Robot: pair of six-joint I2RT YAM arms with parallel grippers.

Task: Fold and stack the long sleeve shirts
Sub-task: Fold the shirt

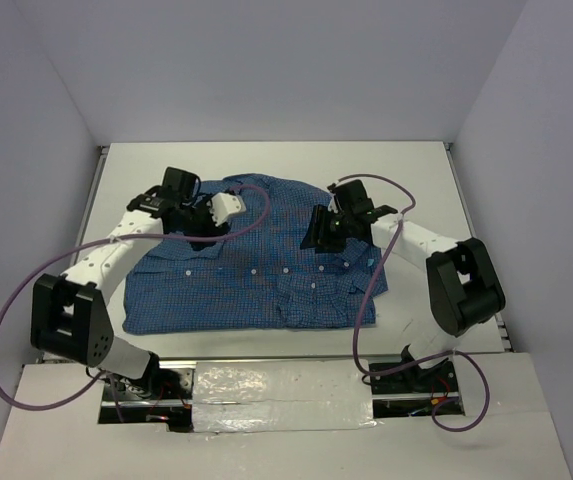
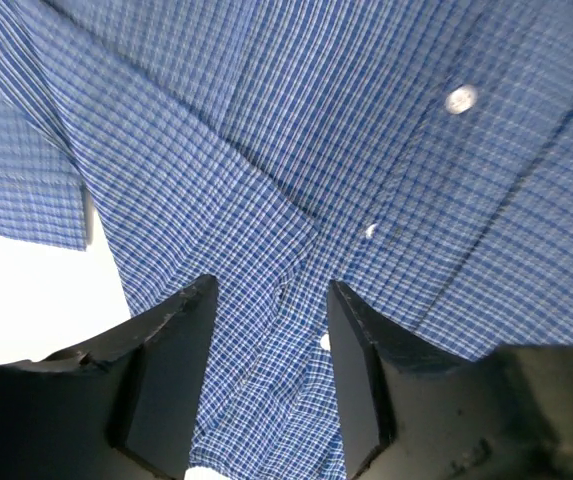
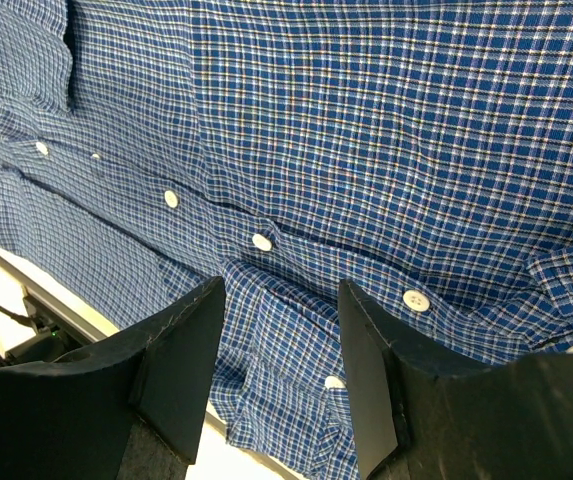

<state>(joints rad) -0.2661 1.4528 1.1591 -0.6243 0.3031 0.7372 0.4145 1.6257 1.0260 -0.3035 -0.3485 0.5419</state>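
Observation:
One blue finely checked long sleeve shirt [image 1: 256, 290] lies spread on the white table [image 1: 266, 160], front placket and white buttons facing up. My left gripper [image 1: 201, 230] hovers over its upper left part, open and empty. In the left wrist view the left gripper [image 2: 271, 300] has its jaws apart over the checked cloth [image 2: 266, 130], with a sleeve cuff [image 2: 26, 200] at the left. My right gripper [image 1: 318, 235] is open and empty over the shirt's right half. In the right wrist view the right gripper [image 3: 281, 300] straddles a buttoned cuff [image 3: 296, 400] below the placket [image 3: 261, 242].
White walls enclose the table at the back and both sides. Purple cables [image 1: 26, 290] loop off both arms. The arm bases stand at the near edge on a foil-covered strip [image 1: 276, 385]. Bare table [image 1: 426, 180] shows around the shirt.

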